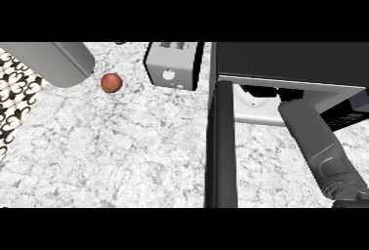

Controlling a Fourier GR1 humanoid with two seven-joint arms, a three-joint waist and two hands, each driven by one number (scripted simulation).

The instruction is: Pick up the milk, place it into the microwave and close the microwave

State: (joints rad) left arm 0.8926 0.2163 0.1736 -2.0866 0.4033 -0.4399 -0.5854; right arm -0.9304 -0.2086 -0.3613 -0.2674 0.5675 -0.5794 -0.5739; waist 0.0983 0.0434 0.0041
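Far left of the microwave (288,58): a black-and-white patterned floor (13,93) is seen at the frame edge, with a grey cylinder (56,61) above it, angled down toward the right. What the cylinder is cannot be told. Nearer the microwave, a reddish-brown round item (110,82) is set on the marble tabletop (115,156), apart from everything else. A silver toaster (172,63) is parked just left of the microwave, slots up.

The microwave door (220,146) is open, seen edge-on as a dark bar running from the microwave's left front corner down toward the lower edge.

Milk (251,93): only a small white patch is made out, inside the microwave cavity at its left side, just past the door hinge. It is mostly hidden by the microwave roof and the hand, so its long axis and facing cannot be told.

The right forearm (317,146) is laid diagonally from the lower right, up and left, into the cavity. The right hand (270,92) is buried inside, right beside the milk, and only dark bits are seen. Open, closed or gripping the milk: cannot be told.
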